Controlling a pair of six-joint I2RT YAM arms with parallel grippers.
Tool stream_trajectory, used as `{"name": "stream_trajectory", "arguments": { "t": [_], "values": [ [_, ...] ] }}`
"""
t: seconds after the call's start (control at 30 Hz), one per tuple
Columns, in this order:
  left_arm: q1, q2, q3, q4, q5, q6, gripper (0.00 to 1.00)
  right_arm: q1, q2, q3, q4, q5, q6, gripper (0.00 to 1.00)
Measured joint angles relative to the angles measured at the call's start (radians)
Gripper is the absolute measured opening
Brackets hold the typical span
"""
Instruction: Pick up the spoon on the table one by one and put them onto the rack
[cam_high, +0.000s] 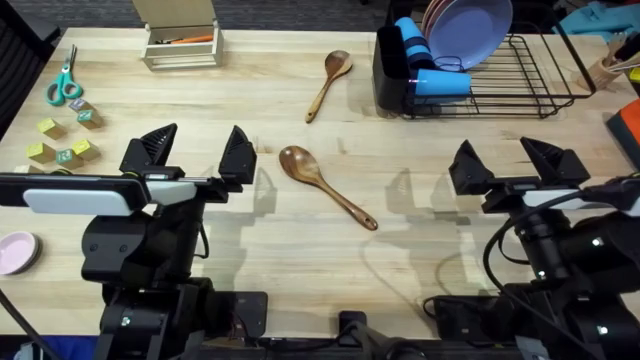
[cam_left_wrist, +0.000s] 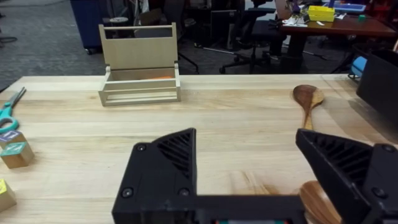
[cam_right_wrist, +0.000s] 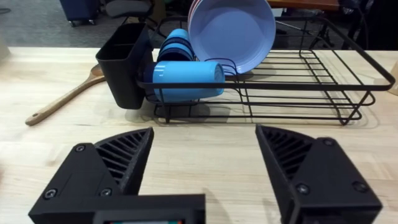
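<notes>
A: Spoons first, where do they lie?

B: Darker spoon (cam_high: 325, 184) lies at centre of the surface (cam_high: 300, 270); slimmer spoon (cam_high: 330, 82) sits toward twelve o'clock, just beside the rack (cam_high: 530, 95).

A: And the end effectors?

B: Left end effector (cam_high: 197, 153) hovers at nine o'clock, fingers spread, released. Right end effector (cam_high: 519, 163) at three o'clock, likewise spread wide, grasping nothing.

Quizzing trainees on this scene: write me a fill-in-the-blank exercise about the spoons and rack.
1. Both wooden spoons lie on the ____, not in the rack.
2. The darker spoon lies nearer the ____ end effector.
3. The slimmer spoon lies beside the black utensil ____.
4. Both end effectors, including the right end effector, are ____ and hold nothing.

Missing words: table; left; holder; open
</notes>
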Motion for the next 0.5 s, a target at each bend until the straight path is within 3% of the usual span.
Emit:
{"name": "stream_trajectory", "arguments": {
  "t": [0.5],
  "values": [
    [0.000, 0.000, 0.000, 0.000, 0.006, 0.000, 0.993, 0.002, 0.000, 0.000, 0.001, 0.000, -0.014, 0.996]
  ]
}}
